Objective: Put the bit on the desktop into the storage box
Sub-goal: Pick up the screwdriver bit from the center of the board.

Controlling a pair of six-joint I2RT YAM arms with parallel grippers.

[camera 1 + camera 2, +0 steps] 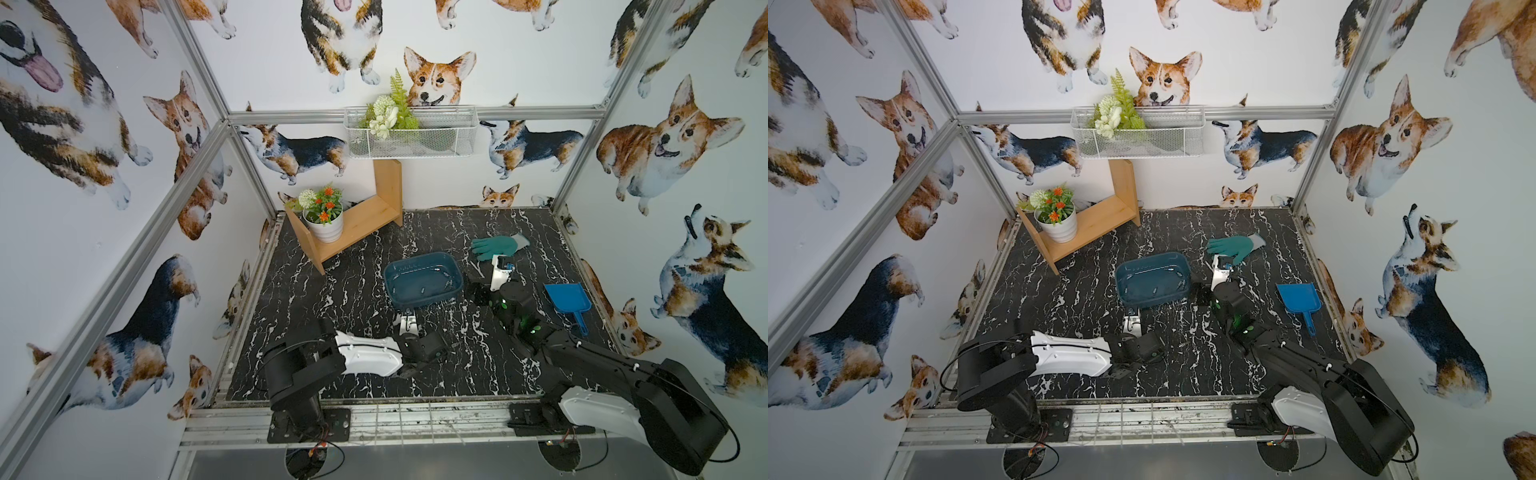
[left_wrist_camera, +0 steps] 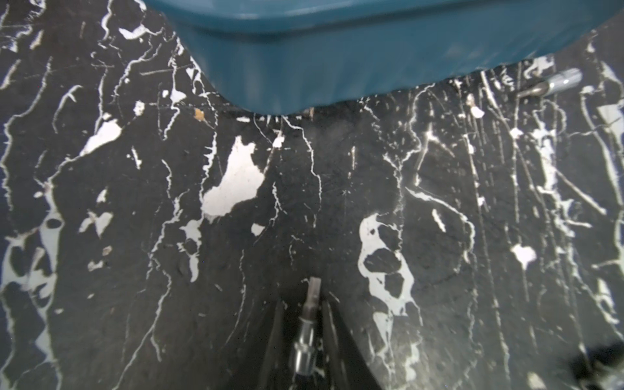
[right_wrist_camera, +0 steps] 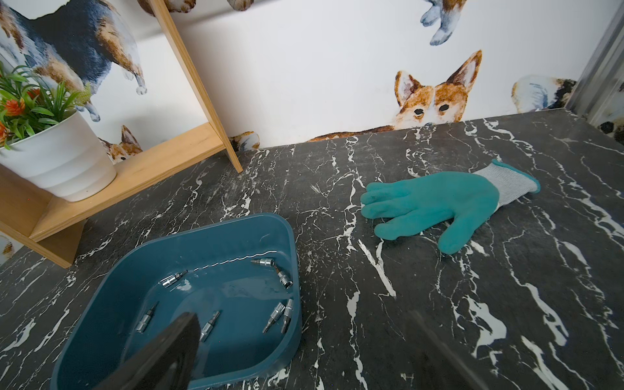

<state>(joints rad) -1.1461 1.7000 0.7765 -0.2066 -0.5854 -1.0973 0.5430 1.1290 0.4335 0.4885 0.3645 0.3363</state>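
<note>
The left arm stretches low over the desktop (image 1: 353, 286); the left gripper (image 1: 409, 323) points down just short of the storage box (image 1: 432, 302); its jaws stand narrow on either side of a slim silver bit (image 2: 309, 317), though contact cannot be told; several other bits (image 3: 275, 317) lie inside the box; the right gripper (image 3: 302, 315) hovers beside the box's right end, gaping wide, holding nothing.

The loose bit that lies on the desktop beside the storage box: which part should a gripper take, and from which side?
Take the loose bit on its thick silvery end, the one farther from the storage box. It lies flat on the desktop, so come straight down from above, jaws across its width. The thin tip near the box wall probably offers less to hold.
</note>
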